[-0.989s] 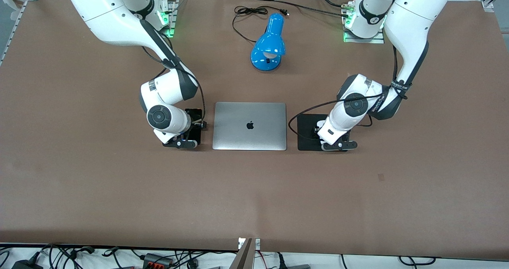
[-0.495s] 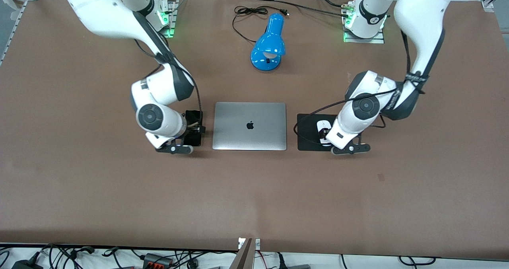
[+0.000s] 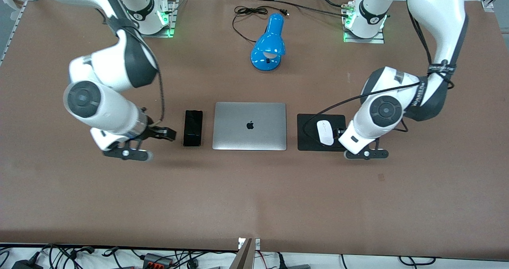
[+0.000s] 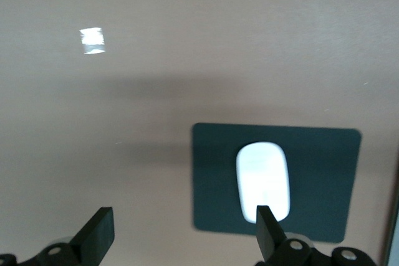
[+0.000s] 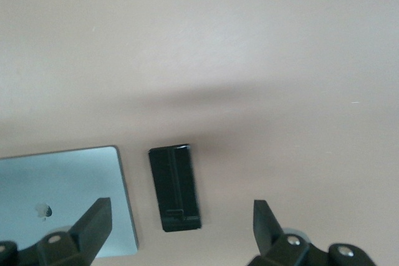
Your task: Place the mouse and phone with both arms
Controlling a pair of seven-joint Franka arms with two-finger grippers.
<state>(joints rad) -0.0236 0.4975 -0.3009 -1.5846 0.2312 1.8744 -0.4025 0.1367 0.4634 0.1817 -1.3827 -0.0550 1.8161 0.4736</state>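
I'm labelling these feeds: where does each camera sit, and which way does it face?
Front view: high across the table, facing both arms; right hand and left hand show.
Left wrist view: looks down past its open fingers at the white oval mouse on the square black mat.
Right wrist view: looks down at the slim black phone beside the silver laptop; all also in front.

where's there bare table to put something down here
Widest bare stretch: the brown table nearer the camera than the laptop. Crowded: the row of phone, laptop, and mouse on its mat, with both open grippers beside it.

Phone (image 3: 193, 128) beside laptop (image 3: 249, 126); mouse (image 3: 325, 132) on mat (image 3: 308, 141).
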